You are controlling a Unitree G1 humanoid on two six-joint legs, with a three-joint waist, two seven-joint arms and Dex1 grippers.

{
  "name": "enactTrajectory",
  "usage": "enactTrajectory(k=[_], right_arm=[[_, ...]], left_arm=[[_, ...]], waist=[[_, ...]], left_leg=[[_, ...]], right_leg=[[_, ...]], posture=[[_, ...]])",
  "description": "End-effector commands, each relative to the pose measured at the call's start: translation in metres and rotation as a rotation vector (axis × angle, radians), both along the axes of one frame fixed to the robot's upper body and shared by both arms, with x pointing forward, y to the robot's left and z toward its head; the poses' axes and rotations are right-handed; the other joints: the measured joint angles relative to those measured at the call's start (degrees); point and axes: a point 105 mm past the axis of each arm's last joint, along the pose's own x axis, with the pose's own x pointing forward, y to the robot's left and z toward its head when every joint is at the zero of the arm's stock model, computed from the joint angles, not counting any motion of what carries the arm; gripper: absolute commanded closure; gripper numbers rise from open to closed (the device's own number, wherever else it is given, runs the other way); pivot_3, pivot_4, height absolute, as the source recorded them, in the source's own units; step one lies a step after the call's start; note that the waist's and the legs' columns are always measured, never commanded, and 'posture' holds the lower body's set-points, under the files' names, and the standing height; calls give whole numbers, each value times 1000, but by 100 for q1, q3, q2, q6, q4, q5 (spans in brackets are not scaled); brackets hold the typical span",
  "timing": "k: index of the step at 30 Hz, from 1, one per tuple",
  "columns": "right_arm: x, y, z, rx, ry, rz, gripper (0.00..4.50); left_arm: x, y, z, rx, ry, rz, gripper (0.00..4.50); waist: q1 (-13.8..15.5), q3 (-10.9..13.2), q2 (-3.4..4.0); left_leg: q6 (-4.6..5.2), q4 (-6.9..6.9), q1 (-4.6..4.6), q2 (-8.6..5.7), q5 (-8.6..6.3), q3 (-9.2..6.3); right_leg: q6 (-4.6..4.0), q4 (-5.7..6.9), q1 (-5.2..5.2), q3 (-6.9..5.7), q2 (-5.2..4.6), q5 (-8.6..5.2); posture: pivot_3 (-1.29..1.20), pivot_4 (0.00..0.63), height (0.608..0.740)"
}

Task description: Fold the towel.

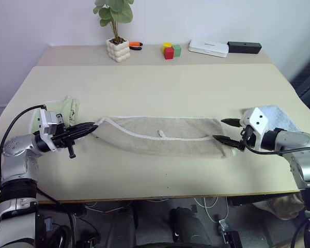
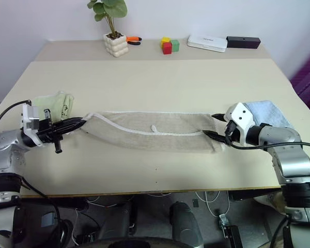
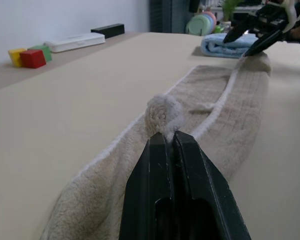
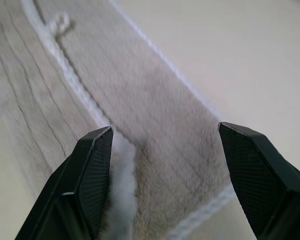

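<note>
A pale beige counter (image 1: 160,88) is filling most of the scene, backed at 12 o'clock by a plain white wall (image 1: 206,18). The towel (image 1: 165,135) is lying stretched in a long folded strip across the counter's near half, its white corded edge running along it. The left tool (image 1: 91,127), at 9 o'clock, is clamping the towel's left end between closed fingers. The right tool (image 1: 225,130), at 3 o'clock, is standing with fingers spread apart over the towel's right end, gripping nothing. A pale green cloth (image 1: 62,109) is lying behind the left tool; a light blue towel (image 1: 277,117) is lying behind the right. Along the far edge are standing a potted plant (image 1: 117,28), a white box (image 1: 208,48), a black box (image 1: 244,47) and coloured blocks (image 1: 170,50).
</note>
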Motion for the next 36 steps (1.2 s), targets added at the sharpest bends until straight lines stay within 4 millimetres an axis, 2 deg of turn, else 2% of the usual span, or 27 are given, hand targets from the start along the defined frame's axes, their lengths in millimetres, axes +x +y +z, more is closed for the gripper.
enactTrajectory(k=[1, 5, 6, 8, 13, 20, 24, 29, 32, 34, 36], right_arm=[[-4, -5, 3, -8, 76, 11, 1093], [-13, -2, 4, 38, 171, 39, 1093], [-12, -1, 4, 64, 191, 31, 1325], [-12, 1, 5, 106, 224, 24, 1924], [-16, 8, 11, 153, 247, 52, 4431], [-17, 8, 19, 179, 223, 61, 4480], [-14, 4, 19, 174, 202, 33, 4480], [-25, 16, 12, 176, 232, 73, 4480], [-27, 16, 12, 184, 234, 71, 4500], [-29, 17, 11, 187, 239, 74, 4500], [-31, 18, 10, 187, 244, 80, 4500]], left_arm=[[-3, 0, 11, -13, -40, -5, 4500], [-4, -1, 10, -16, -41, -1, 4500], [-4, -1, 9, -18, -40, 0, 4500], [-4, -2, 9, -20, -40, 1, 4500], [-3, -3, 9, -23, -41, -1, 4500], [5, 3, 13, -25, -47, 53, 4500], [10, 9, 8, -53, 43, 81, 4500], [3, 16, -5, -100, 198, 73, 4500], [-9, 13, -10, -93, 253, 17, 3666], [-18, 13, -15, -72, 281, -13, 2820], [-27, 14, -19, -42, 313, -43, 1770]], waist=[[-4, 0, 0], [-10, 0, 0], [-10, 0, 0], [-11, 0, 0], [-3, 0, 0], [0, 0, 0], [-9, 0, 0], [-24, 0, 0], [-26, 0, 0], [-23, 0, 0], [-14, 0, 0]], left_leg=[[0, 0, 0, 0, 0, 0], [0, 0, 1, 0, 0, 0], [0, 0, 1, 0, 0, 0], [0, 0, 1, 0, 0, 0], [0, 0, 0, 0, 0, 0], [0, 0, 0, 0, 0, 0], [0, 1, -1, 0, 0, 0], [1, -4, -1, 1, -1, 0], [1, -2, -2, 1, -1, 0], [1, -2, -2, 1, -1, 1], [1, -2, -2, 2, -1, 0]], right_leg=[[2, 0, 0, 0, 0, 1], [2, 0, 0, 0, 0, 1], [0, 0, 0, 0, 0, 0], [-6, 0, 0, 0, 0, -3], [-9, 0, -1, 0, -1, -5], [-8, 0, -1, 0, -1, -4], [2, -1, -1, 0, -1, 1], [3, 0, -5, 0, 2, 1], [3, 0, -5, 0, 1, 1], [2, 0, -6, 1, 0, 1], [-12, 0, -7, 0, 0, -7]], posture=[[0, 150, 740], [0, 150, 740], [0, 150, 740], [0, 150, 740], [0, 150, 740], [0, 150, 740], [0, 150, 740], [0, 150, 740], [0, 150, 740], [0, 150, 740], [0, 150, 740]])
